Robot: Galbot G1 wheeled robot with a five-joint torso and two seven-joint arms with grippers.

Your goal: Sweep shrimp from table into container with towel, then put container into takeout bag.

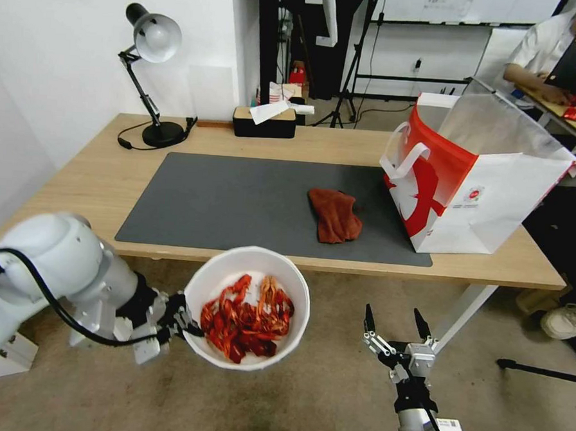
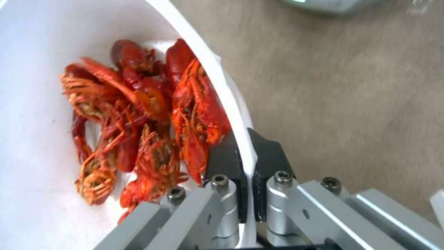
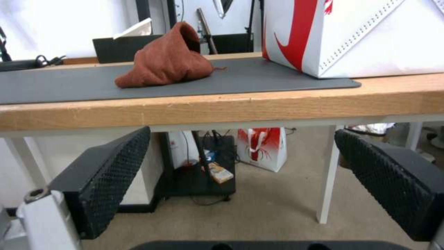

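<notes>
Left gripper (image 1: 181, 321) pinches the tub (image 1: 250, 264) rim, shrimp (image 1: 247, 317) inside; bag (image 1: 476, 180) sits far right. Right gripper (image 1: 395, 324) idle, spread open.

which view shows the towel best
The right wrist view: the towel sits close and side-on, bunched into a peaked heap on the grey mat. The head view shows it from above, smaller, lying beside the takeout bag. The left wrist view looks at the container instead.

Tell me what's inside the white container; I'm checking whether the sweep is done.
The container, pinched at its rim by the left gripper, holds a heap of red shrimp. The top layer shows; any shrimp underneath, and the bowl's bottom there, are covered.
</notes>
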